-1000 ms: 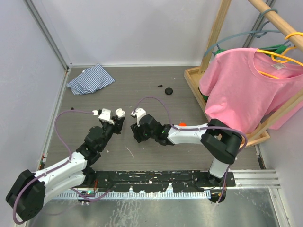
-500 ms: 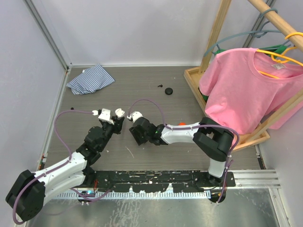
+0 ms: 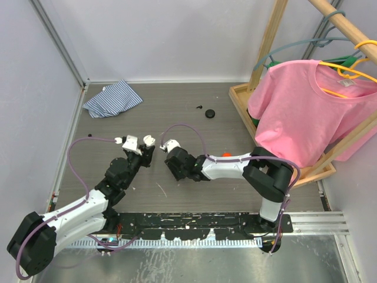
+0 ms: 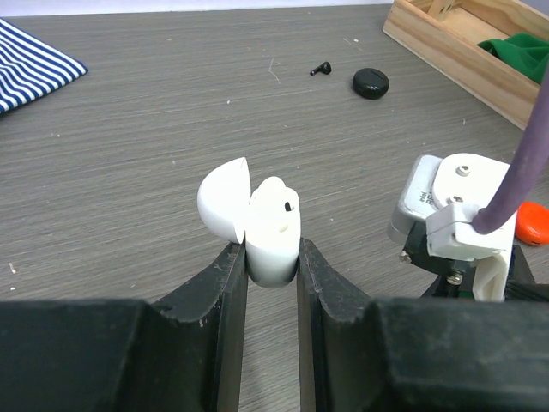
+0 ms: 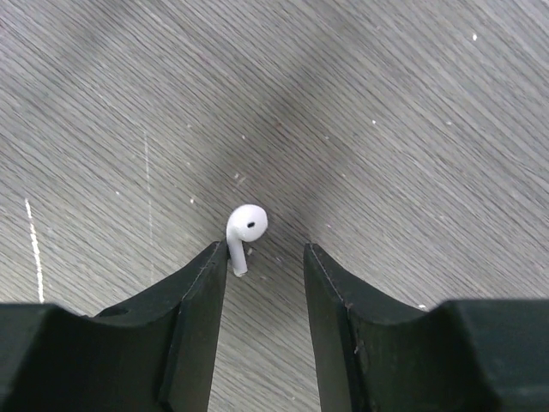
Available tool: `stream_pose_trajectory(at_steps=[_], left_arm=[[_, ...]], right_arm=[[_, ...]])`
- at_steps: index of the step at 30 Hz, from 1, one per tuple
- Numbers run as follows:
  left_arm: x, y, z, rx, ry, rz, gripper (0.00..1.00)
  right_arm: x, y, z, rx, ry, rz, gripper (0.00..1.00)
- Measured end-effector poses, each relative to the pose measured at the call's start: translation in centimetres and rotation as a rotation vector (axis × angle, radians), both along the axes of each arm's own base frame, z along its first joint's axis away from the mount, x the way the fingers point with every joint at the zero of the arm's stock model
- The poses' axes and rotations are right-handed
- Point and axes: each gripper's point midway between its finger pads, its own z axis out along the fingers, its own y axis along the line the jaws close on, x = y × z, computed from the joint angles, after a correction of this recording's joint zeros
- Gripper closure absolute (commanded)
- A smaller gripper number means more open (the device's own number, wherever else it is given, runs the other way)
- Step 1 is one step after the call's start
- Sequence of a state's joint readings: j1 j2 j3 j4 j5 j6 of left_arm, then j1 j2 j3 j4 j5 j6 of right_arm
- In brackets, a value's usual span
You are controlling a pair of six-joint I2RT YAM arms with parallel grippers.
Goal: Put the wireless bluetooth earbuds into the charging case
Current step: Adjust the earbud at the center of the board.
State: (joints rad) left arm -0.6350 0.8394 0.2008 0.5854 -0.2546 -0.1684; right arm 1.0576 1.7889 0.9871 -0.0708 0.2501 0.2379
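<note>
My left gripper [image 4: 272,257] is shut on a white charging case [image 4: 273,236], held upright with its lid [image 4: 225,199] swung open to the left. A white earbud top [image 4: 280,204] shows inside the case. On the table lies another white earbud [image 5: 244,227], its stem leaning on the left finger of my right gripper [image 5: 264,257]. That gripper is open, with a gap between the bud and the right finger. In the top view the two grippers sit close together, left [image 3: 145,152] and right [image 3: 171,167].
A black earbud [image 4: 321,67] and a round black case [image 4: 371,82] lie farther back. A striped cloth [image 3: 112,98] is at the back left. A wooden frame [image 3: 241,109] with a pink shirt [image 3: 306,106] stands on the right. An orange object [image 3: 226,155] sits by the right arm.
The right gripper has moved down a little toward the table and its jaws have narrowed. The left arm and the case have not moved.
</note>
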Motion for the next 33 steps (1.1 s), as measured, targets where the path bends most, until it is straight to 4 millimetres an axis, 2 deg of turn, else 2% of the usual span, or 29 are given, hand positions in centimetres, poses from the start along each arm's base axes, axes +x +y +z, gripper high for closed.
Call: stream_pose_trajectory(at_steps=[5,10,15,21,26,33], left_arm=[[0.0,0.0,0.0,0.0,0.0,0.0,1.0],[0.0,-0.1,0.0,0.0,0.0,-0.007,1.0],[-0.1,-0.1,0.0,0.0,0.0,-0.007,1.0],[-0.1,-0.1,0.3,-0.006,-0.008,-0.007,1.0],[-0.1,-0.1,0.3,-0.007,-0.008,-0.007,1.0],[-0.1,0.0,0.5,-0.01,-0.013,-0.007,1.0]], right_arm=[[0.0,-1.3,0.1,-0.029,0.008,-0.004,0.54],[0.0,-1.5,0.6,-0.031,0.008,0.011,0.54],[-0.4,-0.9,0.9,-0.024,0.027,0.045,0.54],[0.5,1.4,2.1,0.014,0.021,0.065,0.56],[0.9,2.2,1.5,-0.005,0.035,0.066,0.58],[0.4,1.6,0.1,-0.053,0.077,0.07,0.6]])
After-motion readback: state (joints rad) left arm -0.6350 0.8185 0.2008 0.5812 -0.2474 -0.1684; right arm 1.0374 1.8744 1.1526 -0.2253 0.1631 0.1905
